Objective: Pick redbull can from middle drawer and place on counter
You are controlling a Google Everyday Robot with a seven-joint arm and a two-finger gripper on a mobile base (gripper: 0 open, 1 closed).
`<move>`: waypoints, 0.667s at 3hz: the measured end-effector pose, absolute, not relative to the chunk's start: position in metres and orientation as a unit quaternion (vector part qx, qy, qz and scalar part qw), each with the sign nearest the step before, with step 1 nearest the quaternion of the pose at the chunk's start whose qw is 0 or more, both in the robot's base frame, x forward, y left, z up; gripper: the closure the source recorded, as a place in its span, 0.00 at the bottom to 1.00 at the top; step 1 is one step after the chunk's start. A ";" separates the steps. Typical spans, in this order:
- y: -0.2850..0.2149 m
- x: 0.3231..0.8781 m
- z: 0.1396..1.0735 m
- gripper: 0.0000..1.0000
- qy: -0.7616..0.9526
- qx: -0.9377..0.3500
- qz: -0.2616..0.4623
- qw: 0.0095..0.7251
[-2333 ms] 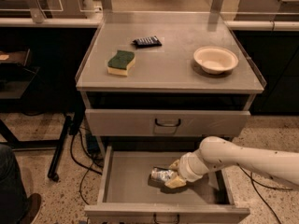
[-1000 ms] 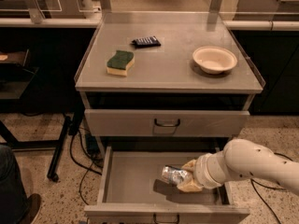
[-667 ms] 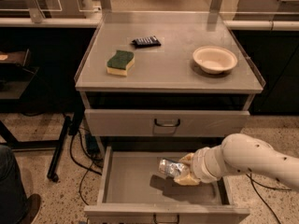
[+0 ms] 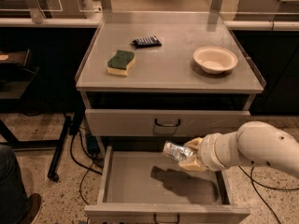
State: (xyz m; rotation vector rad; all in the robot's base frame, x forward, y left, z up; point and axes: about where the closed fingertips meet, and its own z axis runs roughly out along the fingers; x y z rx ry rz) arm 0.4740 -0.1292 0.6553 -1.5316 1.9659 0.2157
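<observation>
My gripper (image 4: pixel 186 155) is shut on the redbull can (image 4: pixel 174 151), a slim shiny silver can, and holds it tilted in the air above the open middle drawer (image 4: pixel 135 185). The can is clear of the drawer floor and casts a shadow on it. It hangs just below the front of the closed upper drawer (image 4: pixel 126 122). My white arm (image 4: pixel 254 148) reaches in from the right. The counter (image 4: pixel 166 55) lies above, broad and grey.
On the counter sit a green and yellow sponge (image 4: pixel 120 62), a flat dark blue packet (image 4: pixel 146 41) and a beige bowl (image 4: pixel 215 59). A dark stand leg and cables (image 4: pixel 70 139) are on the floor to the left. A shoe (image 4: pixel 25 209) is at bottom left.
The gripper has lifted the can off the drawer floor and raised it up and a little right, to just below the upper drawer front.
</observation>
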 end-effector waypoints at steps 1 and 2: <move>-0.129 0.474 0.656 1.00 0.746 -0.581 0.081 0.315; -0.123 0.494 0.699 1.00 0.734 -0.581 0.056 0.346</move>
